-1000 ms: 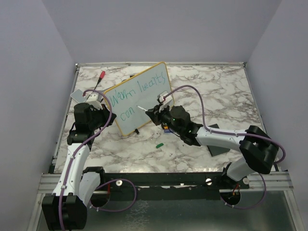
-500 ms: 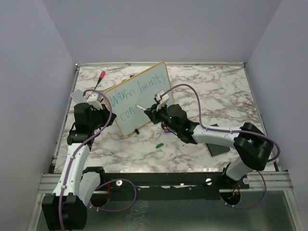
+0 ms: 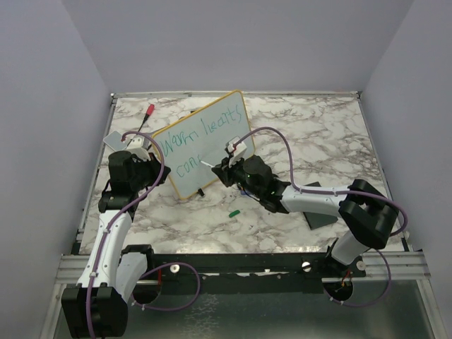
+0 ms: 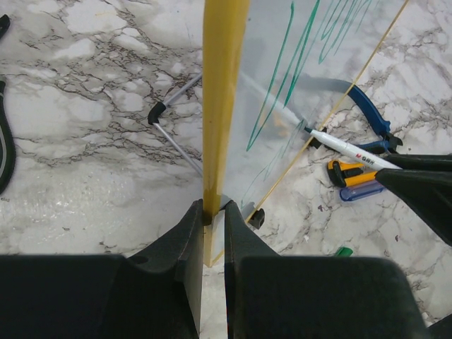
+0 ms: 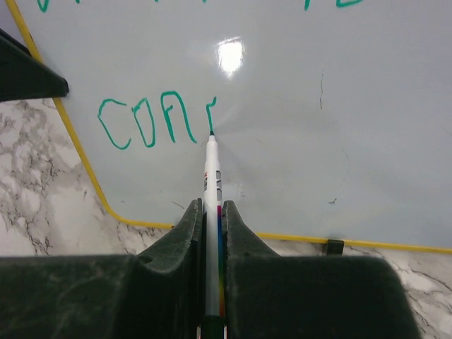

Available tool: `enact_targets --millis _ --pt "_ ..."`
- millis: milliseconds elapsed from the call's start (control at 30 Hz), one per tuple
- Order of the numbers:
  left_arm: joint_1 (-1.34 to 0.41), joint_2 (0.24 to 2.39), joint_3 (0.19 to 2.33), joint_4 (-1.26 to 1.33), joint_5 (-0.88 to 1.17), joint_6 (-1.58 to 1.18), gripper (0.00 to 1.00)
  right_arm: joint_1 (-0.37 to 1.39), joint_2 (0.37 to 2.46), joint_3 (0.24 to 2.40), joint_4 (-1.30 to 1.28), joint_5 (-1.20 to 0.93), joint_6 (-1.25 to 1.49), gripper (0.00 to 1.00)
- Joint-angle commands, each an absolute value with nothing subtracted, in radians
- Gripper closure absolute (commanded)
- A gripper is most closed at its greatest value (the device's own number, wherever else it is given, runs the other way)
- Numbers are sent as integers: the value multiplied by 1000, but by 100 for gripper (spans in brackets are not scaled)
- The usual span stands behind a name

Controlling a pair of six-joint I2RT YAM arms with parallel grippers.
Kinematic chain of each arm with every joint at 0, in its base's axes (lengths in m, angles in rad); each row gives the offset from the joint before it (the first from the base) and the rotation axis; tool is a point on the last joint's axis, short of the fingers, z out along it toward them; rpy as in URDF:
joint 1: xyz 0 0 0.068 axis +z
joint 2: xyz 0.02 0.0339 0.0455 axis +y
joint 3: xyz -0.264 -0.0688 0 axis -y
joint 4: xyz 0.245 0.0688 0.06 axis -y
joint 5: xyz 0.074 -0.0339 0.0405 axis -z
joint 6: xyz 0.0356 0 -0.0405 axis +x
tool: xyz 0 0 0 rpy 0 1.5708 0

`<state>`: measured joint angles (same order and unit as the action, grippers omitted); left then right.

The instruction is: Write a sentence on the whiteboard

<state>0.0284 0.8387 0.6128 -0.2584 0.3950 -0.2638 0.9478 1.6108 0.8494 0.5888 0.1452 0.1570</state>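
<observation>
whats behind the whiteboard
A thin metal prop leg with a black tip stands on the marble table behind the whiteboard; a red-handled screwdriver lies farther back. The board hides the tabletop straight behind its middle.

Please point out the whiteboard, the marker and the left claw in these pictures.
whiteboard (image 5: pixel 318 141), right wrist view, bare white face.
marker (image 5: pixel 212 169), right wrist view, white barrel behind the tip.
left claw (image 4: pixel 214 210), left wrist view, between its fingertips, at the yellow frame.

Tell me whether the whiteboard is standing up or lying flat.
Standing up: the whiteboard rests on its lower edge on the marble table, its yellow frame clamped by the left hand.
</observation>
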Motion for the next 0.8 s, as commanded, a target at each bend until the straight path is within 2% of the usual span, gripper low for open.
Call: enact_targets --millis 0,767 --pt "28 834 621 -256 378 -263 100 944 1615 803 560 141 187 99" --pt "28 830 621 -256 377 -263 100 944 1617 907 586 191 133 99"
